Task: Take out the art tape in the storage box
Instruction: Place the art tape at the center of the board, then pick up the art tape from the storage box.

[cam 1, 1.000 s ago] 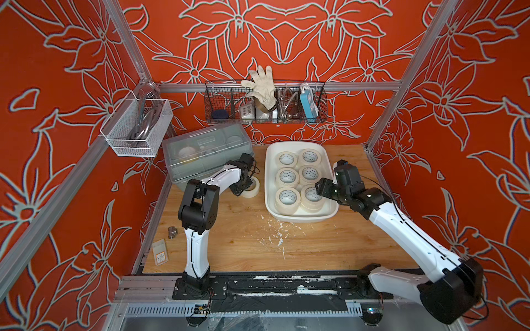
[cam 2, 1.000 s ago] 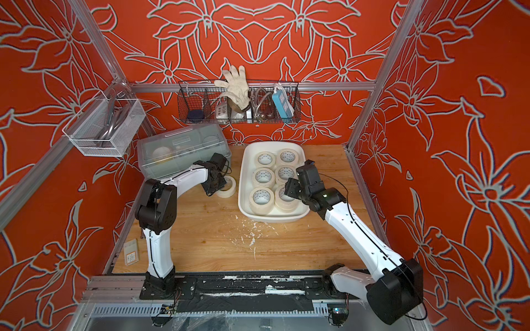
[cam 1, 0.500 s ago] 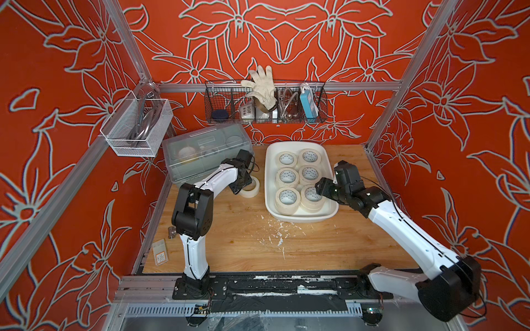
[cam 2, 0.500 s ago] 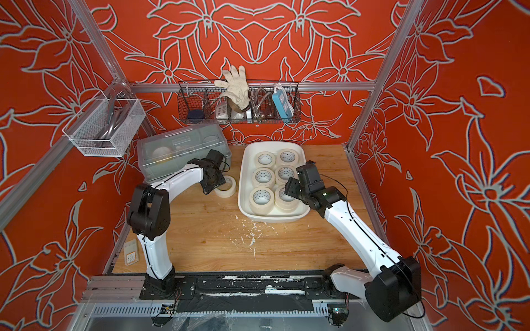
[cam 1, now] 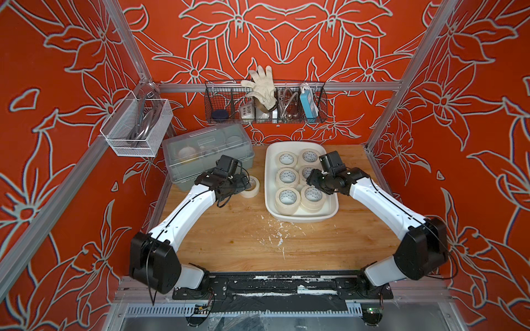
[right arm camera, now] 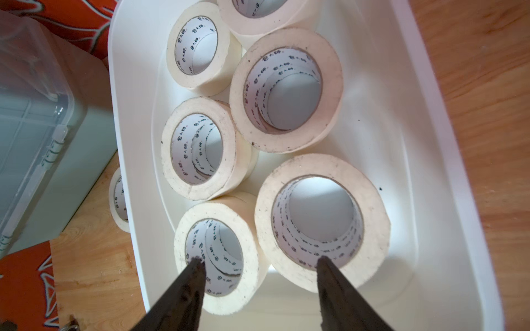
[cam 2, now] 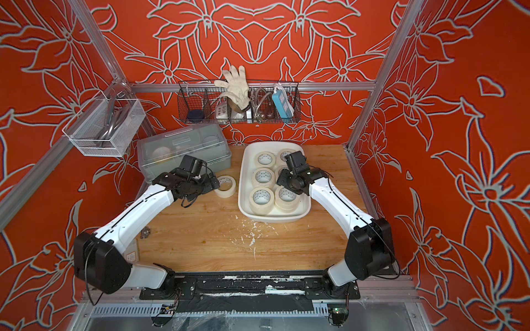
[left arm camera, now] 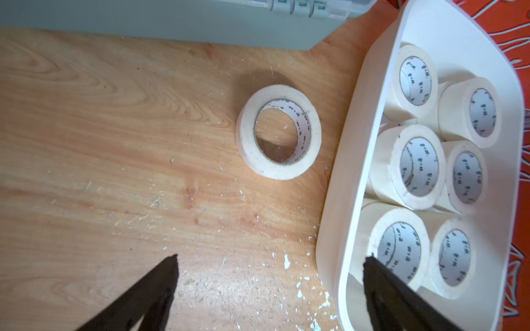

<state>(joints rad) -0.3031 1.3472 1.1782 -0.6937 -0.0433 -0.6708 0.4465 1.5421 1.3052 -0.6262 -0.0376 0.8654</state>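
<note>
Left one roll of art tape (left arm camera: 279,172) lying flat on the table (left arm camera: 114,143), just beside the storage box (left arm camera: 352,160) and outside it. Let go of it only a moment before: spread the left tool (left arm camera: 271,259) wide from a near-clench, empty and clear of the roll. Kept the right tool (right arm camera: 260,259) parted, grasping nothing, over the nearest remaining rolls (right arm camera: 321,166) inside the box. Judged one roll out and six stacks yet to lift.

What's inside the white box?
Cream tape rolls fill the storage box, six showing on top in two rows. More lie stacked beneath them, but how many is hidden.
</note>
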